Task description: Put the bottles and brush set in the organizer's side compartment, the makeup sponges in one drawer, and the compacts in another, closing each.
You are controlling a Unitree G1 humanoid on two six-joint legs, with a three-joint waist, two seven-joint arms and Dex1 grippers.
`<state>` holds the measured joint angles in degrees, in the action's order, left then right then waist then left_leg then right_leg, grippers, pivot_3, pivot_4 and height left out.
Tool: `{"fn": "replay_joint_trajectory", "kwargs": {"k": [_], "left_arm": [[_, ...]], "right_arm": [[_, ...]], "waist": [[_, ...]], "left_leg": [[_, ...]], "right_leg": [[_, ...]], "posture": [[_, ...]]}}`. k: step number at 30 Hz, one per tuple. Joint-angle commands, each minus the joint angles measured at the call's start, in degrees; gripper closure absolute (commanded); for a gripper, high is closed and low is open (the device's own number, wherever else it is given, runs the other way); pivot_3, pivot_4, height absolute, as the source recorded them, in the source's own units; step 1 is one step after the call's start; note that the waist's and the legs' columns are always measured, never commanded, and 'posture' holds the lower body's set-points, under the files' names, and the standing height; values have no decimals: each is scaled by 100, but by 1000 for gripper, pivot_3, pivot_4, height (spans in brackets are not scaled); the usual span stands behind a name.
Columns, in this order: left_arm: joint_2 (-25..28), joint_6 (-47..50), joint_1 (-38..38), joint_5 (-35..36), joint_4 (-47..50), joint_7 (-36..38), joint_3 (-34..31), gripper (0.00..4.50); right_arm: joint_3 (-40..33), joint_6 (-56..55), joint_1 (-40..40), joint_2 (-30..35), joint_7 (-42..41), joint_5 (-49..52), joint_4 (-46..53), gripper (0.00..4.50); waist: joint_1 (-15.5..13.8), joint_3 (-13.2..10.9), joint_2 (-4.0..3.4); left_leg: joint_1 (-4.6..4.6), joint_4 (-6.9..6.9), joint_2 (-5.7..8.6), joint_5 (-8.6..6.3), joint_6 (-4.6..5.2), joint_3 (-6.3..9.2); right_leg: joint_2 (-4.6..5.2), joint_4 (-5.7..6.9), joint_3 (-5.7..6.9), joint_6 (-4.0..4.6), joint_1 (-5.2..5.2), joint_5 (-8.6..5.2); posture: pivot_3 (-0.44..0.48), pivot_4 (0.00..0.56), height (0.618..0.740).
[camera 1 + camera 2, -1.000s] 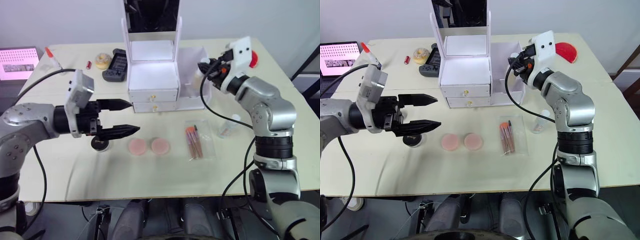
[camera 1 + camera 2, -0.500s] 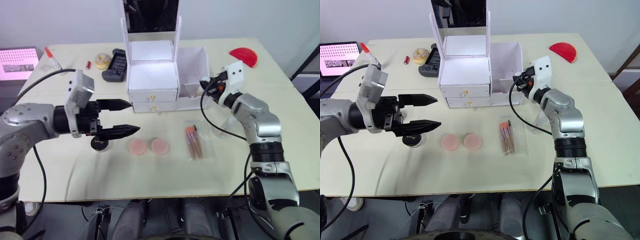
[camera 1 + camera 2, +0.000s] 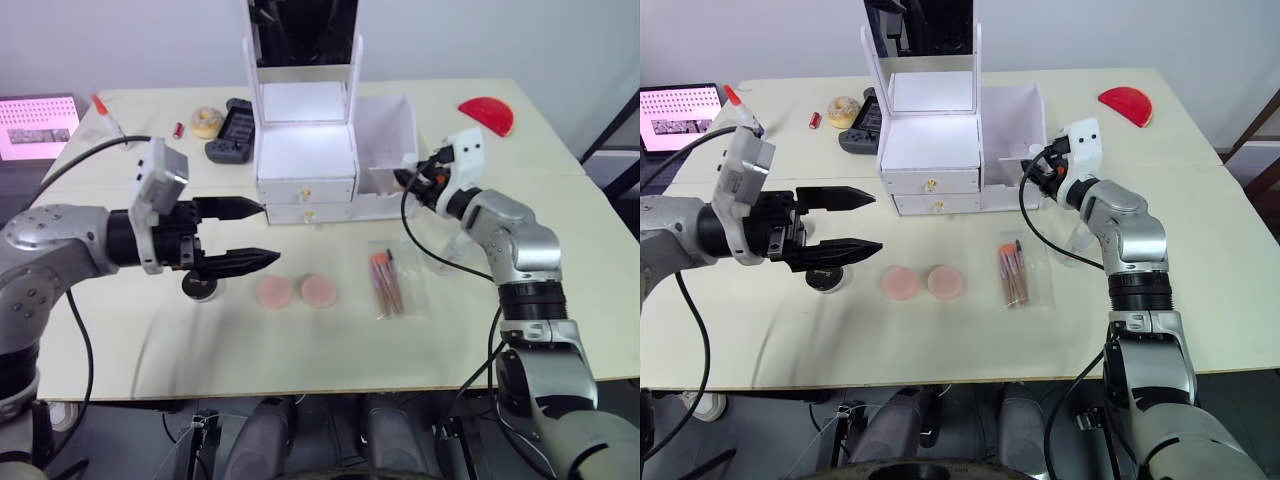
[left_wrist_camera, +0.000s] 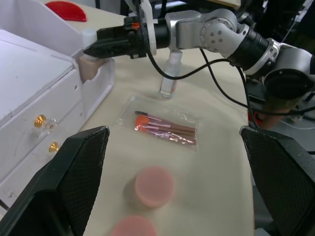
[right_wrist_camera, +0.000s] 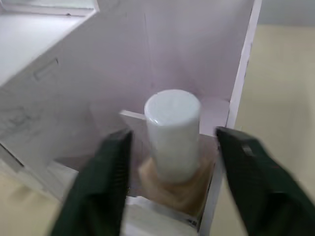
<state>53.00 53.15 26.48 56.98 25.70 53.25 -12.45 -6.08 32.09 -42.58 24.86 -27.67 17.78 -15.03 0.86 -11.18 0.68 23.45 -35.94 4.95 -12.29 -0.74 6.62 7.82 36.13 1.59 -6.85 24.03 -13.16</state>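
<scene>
Head cameras first: the right gripper [image 3: 1037, 176] sits at the front corner of the organizer [image 3: 940, 140], right at the lip of the side compartment [image 3: 1012, 120], which makes sense for dropping a bottle into that bin. Its fingers are too small here to judge. A clear bottle [image 3: 1076, 243] stands on the table [image 3: 1200, 250] just beside the bagged brush set [image 3: 1015, 272], both waiting their turn. The left gripper [image 3: 840, 222] hovers spread wide and empty above a black compact [image 3: 826, 278], probably lining up its own pick. The two makeup sponges [image 3: 923, 283] lie side by side in front of the closed drawers [image 3: 930, 194]. I can find just one compact; the arm may be covering the other.

Left wrist view now: the right gripper's black fingers point at a white-capped bottle [image 4: 88, 54] standing in the bin's front corner. The gold knobs [image 4: 39, 121] on the drawers are clear, and the brush set and sponges lie on the tabletop below. This arm's own fingers frame the shot, far apart.

Right wrist view: the white-capped bottle stands upright inside the compartment, dead centre between the two dark fingers [image 5: 98, 187], with a visible gap on each side. So the claw is released, the bottle resting on its own, its tan lower body partly hidden by the bin's front wall.
</scene>
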Motion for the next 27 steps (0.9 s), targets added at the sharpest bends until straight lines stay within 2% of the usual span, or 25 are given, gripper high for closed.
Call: {"fn": "replay_joint_trajectory", "kwargs": {"k": [1,4,7,11,14,17,22,27], "left_arm": [[93,-24,57,77,62,-19,-169,0],[118,-25,-2,54,41,-39,-227,0],[210,-41,-291,33,-92,-26,-525,0],[439,-254,-971,-236,-359,238,-1031,0],[572,-570,-1518,-572,-987,442,-1629,0],[704,-1089,-1993,-1084,-1656,699,-2035,0],[871,-2030,-2712,-1924,-2993,1118,-2551,0],[965,-3077,-3262,-2617,-4495,1396,-2854,0]], "right_arm": [[-393,496,-203,226,-36,455,1030,18],[-618,1191,-180,581,-112,846,1840,18],[-1172,1926,-18,1271,-466,1479,2492,18],[-1966,2247,513,2201,-1193,2053,2584,18],[-2637,1768,1785,3030,-2524,2050,2301,18],[-3147,949,2910,3360,-3340,1744,1838,18],[-3670,-210,3993,3436,-3940,1338,910,18],[-3948,-918,4652,3395,-4031,1028,385,18]], "waist": [[8,-2,-4],[-8,-5,-9],[-15,-6,-9],[-27,-6,-7],[-37,-6,-5],[-34,-6,-4],[16,-7,-10],[8,-5,-14]], "left_leg": [[3,2,0,0,0,-2],[11,6,-2,0,0,-3],[13,9,-5,0,0,-3],[17,16,-8,-1,1,-9],[18,16,-14,-2,2,-19],[18,17,-19,-3,4,-44],[4,14,-61,-6,0,-80],[-1,35,-101,-14,-14,-119]], "right_leg": [[-1,0,-4,0,6,0],[-1,1,-7,-2,19,1],[-2,-1,-6,-2,20,1],[-1,-11,-5,4,22,-4],[-1,-15,-4,21,20,-14],[-2,-20,-2,22,17,-15],[-6,-38,-5,30,22,-7],[-7,-70,8,57,34,10]], "posture": [[0,150,737],[0,150,737],[0,150,737],[0,150,737],[0,150,737],[0,150,737],[0,150,737],[0,150,737]]}}
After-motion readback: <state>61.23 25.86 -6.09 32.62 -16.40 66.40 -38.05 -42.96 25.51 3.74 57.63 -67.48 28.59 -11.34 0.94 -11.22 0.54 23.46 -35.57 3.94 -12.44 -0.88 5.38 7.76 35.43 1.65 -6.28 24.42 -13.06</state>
